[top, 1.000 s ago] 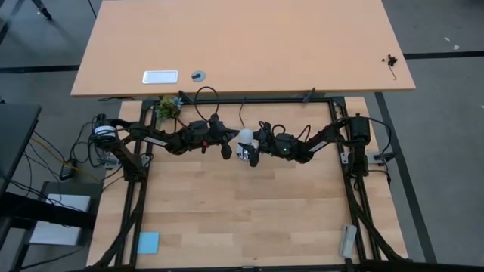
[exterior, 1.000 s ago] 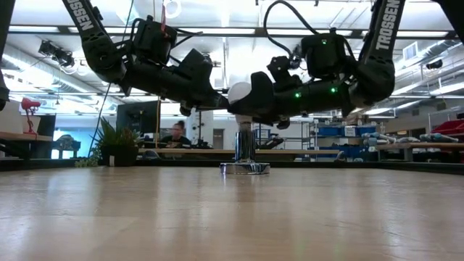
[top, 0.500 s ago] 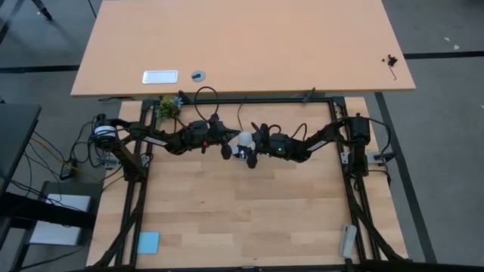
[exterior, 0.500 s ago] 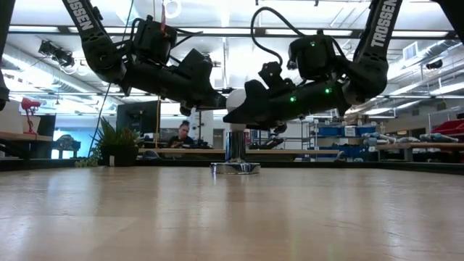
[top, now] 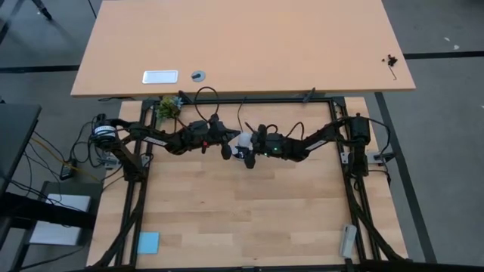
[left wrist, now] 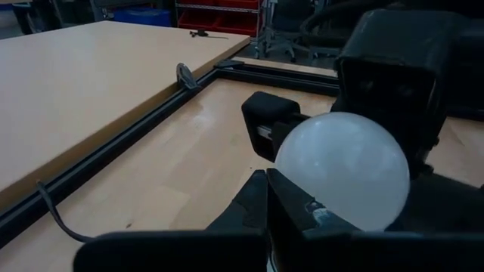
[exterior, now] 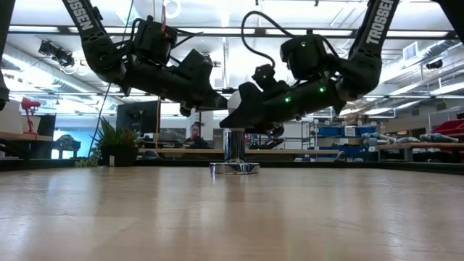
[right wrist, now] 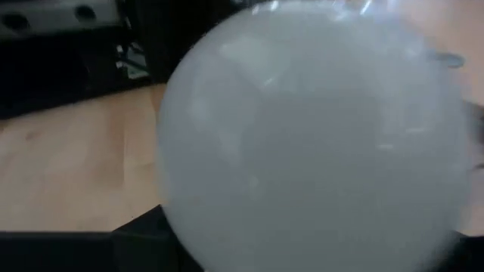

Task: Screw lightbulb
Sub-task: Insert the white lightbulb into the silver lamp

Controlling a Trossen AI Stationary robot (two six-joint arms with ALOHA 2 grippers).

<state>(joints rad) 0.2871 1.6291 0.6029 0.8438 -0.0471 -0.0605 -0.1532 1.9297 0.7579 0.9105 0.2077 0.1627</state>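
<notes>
- The bulb (left wrist: 342, 169), frosted white and round, sits inside the right gripper (top: 249, 146), whose jaws are part open around its globe.
- Its axis looks upright above the shiny socket (exterior: 233, 154); thread contact is hidden.
- The left gripper (top: 226, 151), jaws shut, lies just beside the bulb.

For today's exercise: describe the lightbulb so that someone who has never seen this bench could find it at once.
Start at the light wooden table and go towards its far edge, to where the two dark arms meet. Between their end effectors sits the lightbulb, above a shiny metal socket stand. It is the only round, frosted white thing among black parts.
</notes>
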